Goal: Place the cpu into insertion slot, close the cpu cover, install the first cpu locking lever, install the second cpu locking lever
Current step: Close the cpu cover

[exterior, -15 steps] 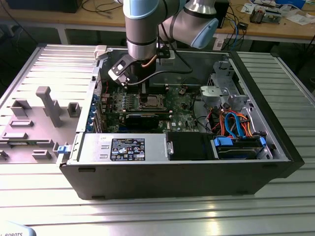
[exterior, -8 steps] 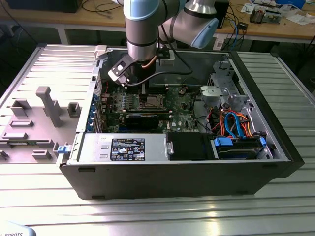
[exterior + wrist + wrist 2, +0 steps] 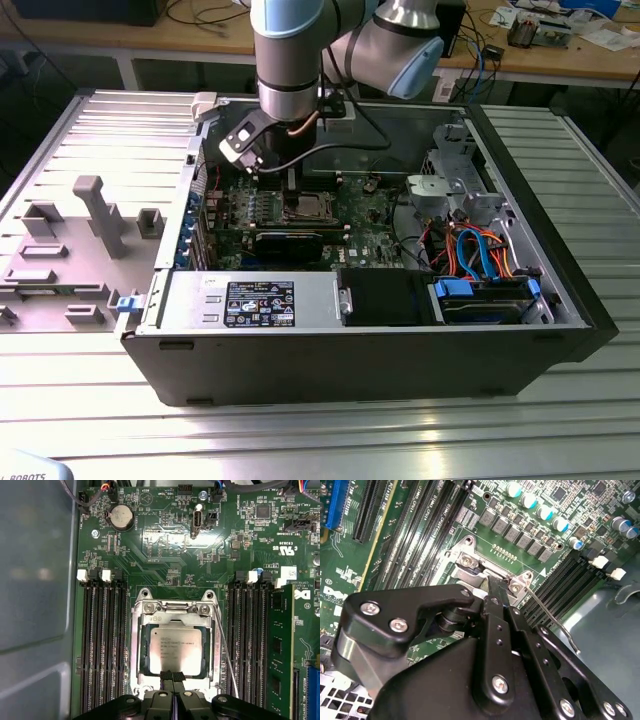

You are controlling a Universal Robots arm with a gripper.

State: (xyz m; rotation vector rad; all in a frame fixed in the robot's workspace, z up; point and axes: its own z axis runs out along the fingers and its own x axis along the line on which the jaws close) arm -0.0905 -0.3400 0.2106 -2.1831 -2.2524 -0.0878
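Partly hidden cpu cover (image 3: 142, 645), fingers (image 3: 168, 676) together

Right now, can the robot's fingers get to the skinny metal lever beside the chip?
Probably yes. The lever lies bare beside the cover with nothing on top of it, and the fingers are right at the cover's edge, close by.

On the board (image 3: 165, 550), the cpu (image 3: 176, 651) lies in the slot (image 3: 145, 652) within the cover (image 3: 175, 620), memory slots (image 3: 102, 645) flank it on two sides, and the gripper (image 3: 173, 676) sits at one edge.
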